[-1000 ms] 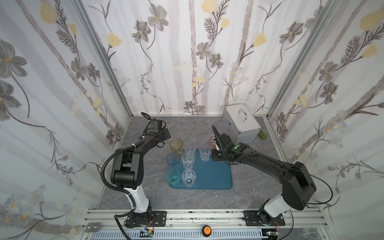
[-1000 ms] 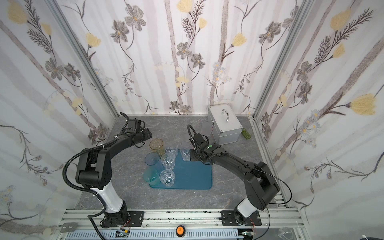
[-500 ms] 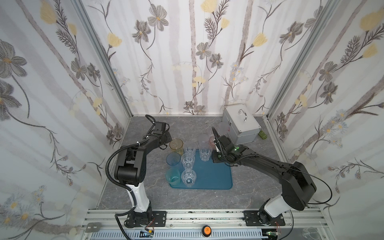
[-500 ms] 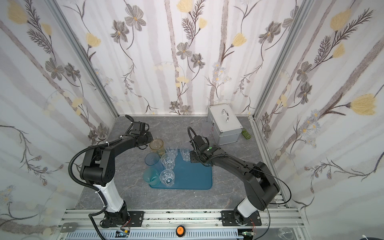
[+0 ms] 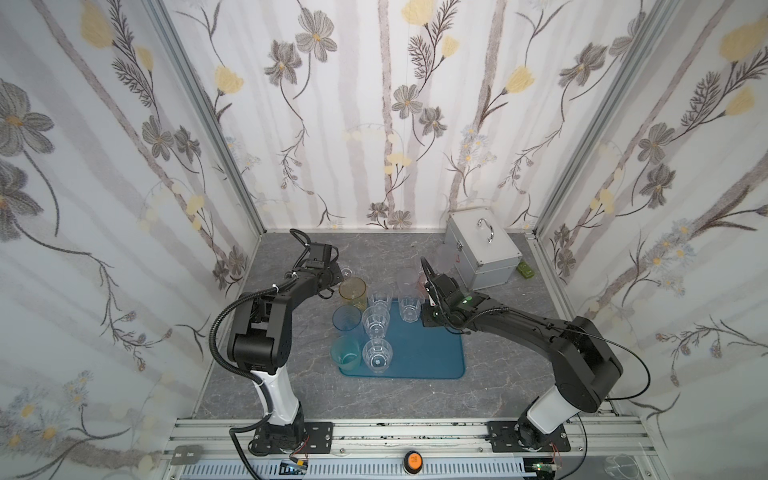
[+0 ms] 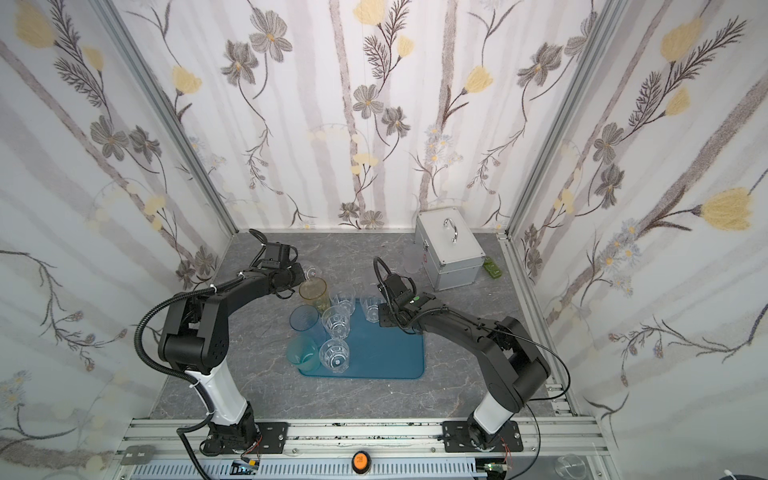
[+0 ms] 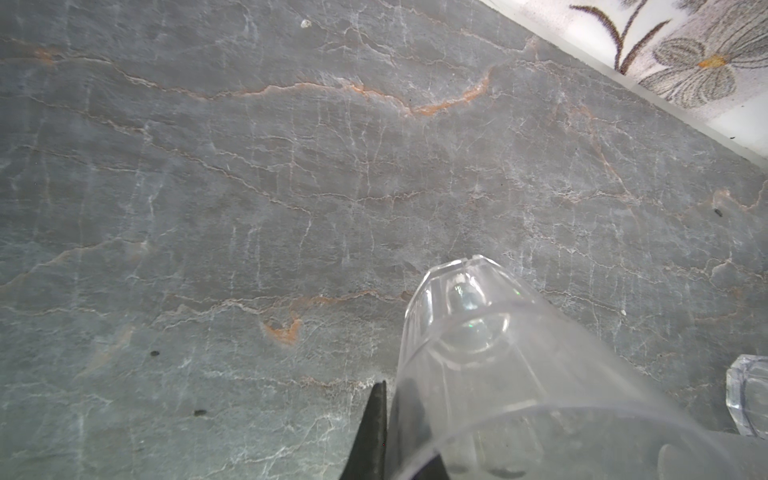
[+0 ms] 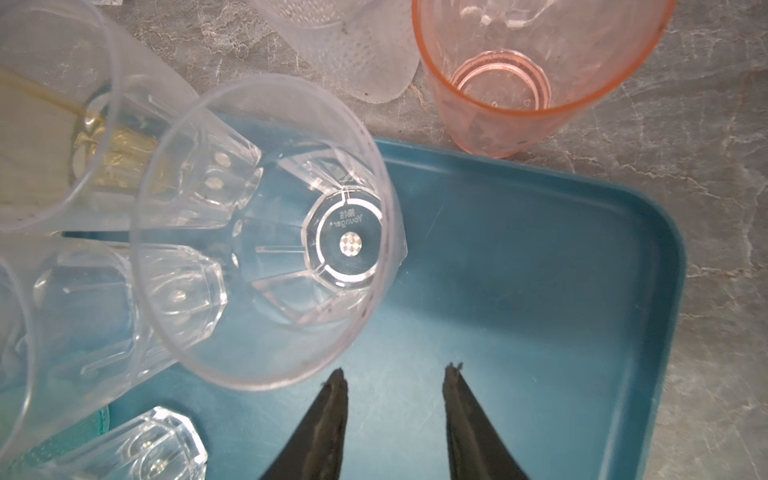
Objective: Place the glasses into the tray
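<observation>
Pickup is the step in hand. The left tool [image 5: 334,277] is clamped on the wall of a clear faceted plastic tumbler [image 7: 478,353] over the grey stone-look table [image 7: 249,166], beyond the amber tumbler [image 5: 352,289] and off the flat teal rectangular tray [image 5: 424,353]. The next move probably calls for a lift and a carry clear of the glasses crowding the tray's left side. The right tool [image 8: 395,374] hangs half open and empty over bare tray; a pink tumbler [image 8: 519,75] stands just off the rim. Only one left finger shows clearly, and I cannot tell whether the held tumbler's base touches the table.
</observation>
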Robot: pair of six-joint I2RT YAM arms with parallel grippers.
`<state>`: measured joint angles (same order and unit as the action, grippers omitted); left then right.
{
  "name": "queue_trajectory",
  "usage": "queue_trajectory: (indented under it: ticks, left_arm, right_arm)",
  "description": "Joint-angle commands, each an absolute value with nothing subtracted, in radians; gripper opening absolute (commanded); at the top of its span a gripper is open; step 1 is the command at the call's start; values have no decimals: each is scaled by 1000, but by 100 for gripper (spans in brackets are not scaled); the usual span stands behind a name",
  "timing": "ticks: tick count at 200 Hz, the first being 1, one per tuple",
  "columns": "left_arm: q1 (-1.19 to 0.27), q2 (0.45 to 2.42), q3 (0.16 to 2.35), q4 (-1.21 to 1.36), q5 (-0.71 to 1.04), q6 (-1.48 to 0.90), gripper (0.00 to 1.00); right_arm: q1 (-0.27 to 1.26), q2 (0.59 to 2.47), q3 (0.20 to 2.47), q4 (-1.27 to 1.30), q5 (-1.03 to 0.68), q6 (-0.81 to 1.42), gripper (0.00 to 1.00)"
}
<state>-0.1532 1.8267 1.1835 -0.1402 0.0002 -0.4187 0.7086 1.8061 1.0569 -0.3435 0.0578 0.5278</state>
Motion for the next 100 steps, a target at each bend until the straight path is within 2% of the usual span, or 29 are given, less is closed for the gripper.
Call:
queue_trajectory:
  ticks: [1,51,100]
  left_arm:
    - [-150,1801,1182,-120,-12,-426,0]
    - [-147,1757,1168,-120,-25,-425,0]
    - [-137,1666,1156,-123,-42,-422,0]
  right_arm:
    - [710,1835,1082,-272,46,546,40]
    - [710,1892,1126,-259,30,545,39]
    - [710,1859,1118,-287,24,539,39]
